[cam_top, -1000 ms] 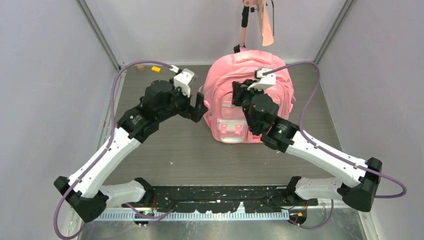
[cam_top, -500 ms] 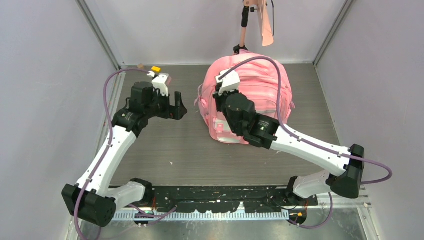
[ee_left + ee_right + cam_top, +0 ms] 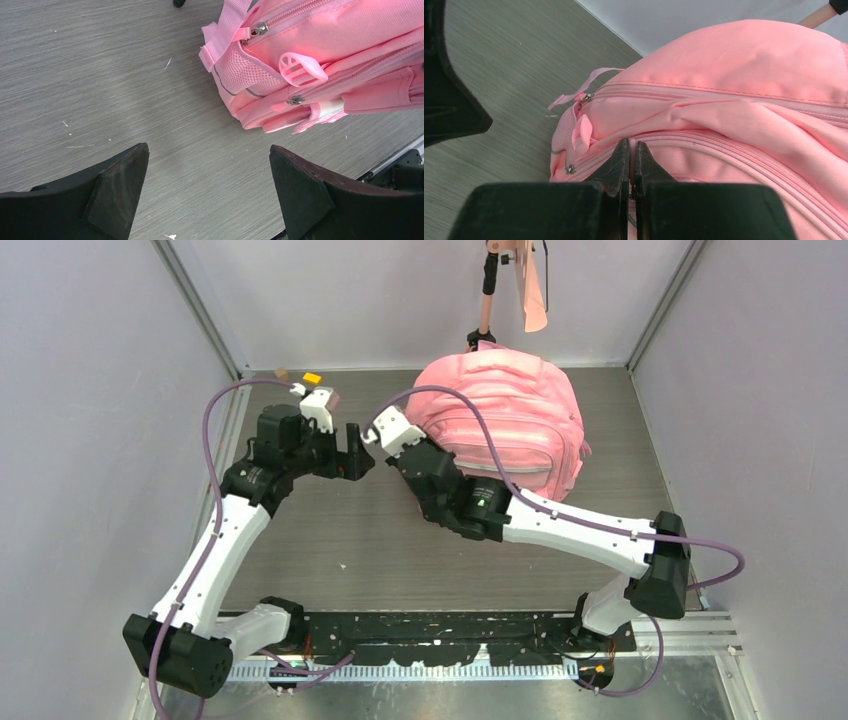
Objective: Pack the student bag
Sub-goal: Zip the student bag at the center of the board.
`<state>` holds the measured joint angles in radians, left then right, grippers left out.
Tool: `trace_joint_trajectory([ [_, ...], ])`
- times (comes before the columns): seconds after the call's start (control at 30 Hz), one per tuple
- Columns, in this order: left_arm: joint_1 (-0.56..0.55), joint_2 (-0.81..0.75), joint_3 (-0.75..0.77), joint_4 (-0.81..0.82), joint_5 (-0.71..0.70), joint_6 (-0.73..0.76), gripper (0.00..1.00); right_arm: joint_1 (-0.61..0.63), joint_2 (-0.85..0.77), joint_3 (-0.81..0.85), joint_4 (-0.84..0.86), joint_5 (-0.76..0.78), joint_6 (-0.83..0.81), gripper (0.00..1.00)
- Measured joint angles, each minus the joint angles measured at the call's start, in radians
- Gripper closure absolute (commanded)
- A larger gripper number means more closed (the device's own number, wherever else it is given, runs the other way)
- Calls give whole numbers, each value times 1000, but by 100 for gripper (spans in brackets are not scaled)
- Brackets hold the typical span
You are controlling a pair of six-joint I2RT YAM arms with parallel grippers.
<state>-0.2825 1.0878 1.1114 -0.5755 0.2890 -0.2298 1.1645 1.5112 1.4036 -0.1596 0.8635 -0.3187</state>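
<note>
**Pink backpack flanked by two arms on grey table**

From above, the student bag (image 3: 510, 425) lies toward the back of the grey wood-grain table (image 3: 330, 540), right of centre, just in front of a pink stand (image 3: 490, 290) rising at the rear wall. The right gripper (image 3: 388, 430) reaches across to the bag's left edge, its purple cable (image 3: 480, 440) draped over the pink fabric and its arm covering the bag's lower-left corner. The left gripper (image 3: 355, 450) hovers over bare table just left of it, close to the right wrist. A small yellow block (image 3: 312, 378) and a brown one (image 3: 281, 372) sit at the far left corner.

The left wrist camera shows its two black fingers (image 3: 117, 192) spread wide with nothing between them, only tabletop below. Beyond lies the bag's corner, with a mesh side pocket (image 3: 240, 75), metal zip sliders and a round pink rubber pull (image 3: 300, 70).

The right wrist camera shows its jaws pressed together at a zip seam (image 3: 724, 147) on the bag; whether they pinch a zip pull cannot be told. A pink ribbon pull (image 3: 584, 85) trails off the bag's left end.
</note>
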Motion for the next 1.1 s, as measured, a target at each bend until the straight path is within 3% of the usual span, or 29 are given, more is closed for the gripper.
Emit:
trace_joint_trajectory([
  [0.13,10,0,-2,1,2,-4,6,27,32,-3,-8,39,-38,99],
  [0.53,31,0,-25,3,2,-31,5,43,67,-76,77,109,-58,84],
  [0.8,35,-4,-47,20,-10,-33,4,45,84,-101,152,128,-72,81],
  [0.93,35,-18,-64,25,-28,-33,3,45,84,-103,155,101,-61,70],
  [1.1,35,-36,-68,29,-45,-33,3,44,80,-104,87,-11,10,41],
])
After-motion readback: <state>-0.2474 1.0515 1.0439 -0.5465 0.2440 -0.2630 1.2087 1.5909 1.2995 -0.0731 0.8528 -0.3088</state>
